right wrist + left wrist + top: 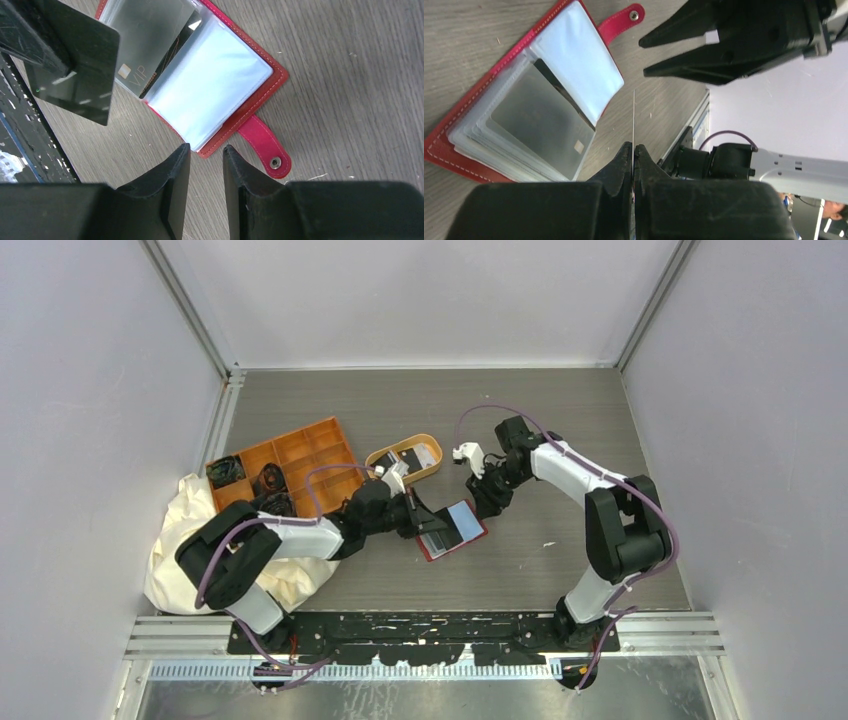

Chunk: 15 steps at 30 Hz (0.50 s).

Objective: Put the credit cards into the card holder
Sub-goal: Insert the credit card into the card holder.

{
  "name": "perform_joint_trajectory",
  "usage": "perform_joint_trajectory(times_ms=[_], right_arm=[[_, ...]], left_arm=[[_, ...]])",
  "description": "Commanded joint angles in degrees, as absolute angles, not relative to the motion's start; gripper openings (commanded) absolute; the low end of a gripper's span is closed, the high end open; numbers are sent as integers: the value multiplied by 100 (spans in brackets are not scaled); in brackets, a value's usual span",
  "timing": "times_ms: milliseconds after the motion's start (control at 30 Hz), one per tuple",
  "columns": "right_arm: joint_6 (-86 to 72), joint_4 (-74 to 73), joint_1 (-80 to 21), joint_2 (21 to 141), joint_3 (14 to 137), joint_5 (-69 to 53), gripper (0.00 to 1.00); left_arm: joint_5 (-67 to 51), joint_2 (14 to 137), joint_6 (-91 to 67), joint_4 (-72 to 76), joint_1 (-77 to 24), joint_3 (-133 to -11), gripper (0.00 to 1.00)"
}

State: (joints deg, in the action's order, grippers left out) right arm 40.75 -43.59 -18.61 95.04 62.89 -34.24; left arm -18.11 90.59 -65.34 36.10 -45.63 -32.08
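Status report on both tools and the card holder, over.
Left tool shut on a dark card, beside the open card holder. Right tool open, empty, near the snap tab. Sleeves unobstructed.

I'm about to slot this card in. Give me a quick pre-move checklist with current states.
1. Grip: ok, left gripper shut on card.
2. Open holder, sleeves up: ok.
3. Card at a sleeve mouth: not ok, it hangs beside the holder.
4. Free right gripper: ok, open and empty.
5. Holder steadied: cannot tell; right gripper sits near the snap tab.
6. Free sleeve: ok, pale sleeve looks empty; VIP card fills another.
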Motion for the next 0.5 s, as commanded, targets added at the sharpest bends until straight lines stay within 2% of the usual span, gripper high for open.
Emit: perform_joint_trajectory(times_ms=[0,467], right_arm=[[4064,-4366,-2017,9596,6591,-3238,36],[3932,-4660,-2218,10138,6884,-2809,36]], left_arm=[[-1465,9145,-6276,2749,-4518,-3692,0],[-1597,9779,-6073,2180,-4380,-4288,0]])
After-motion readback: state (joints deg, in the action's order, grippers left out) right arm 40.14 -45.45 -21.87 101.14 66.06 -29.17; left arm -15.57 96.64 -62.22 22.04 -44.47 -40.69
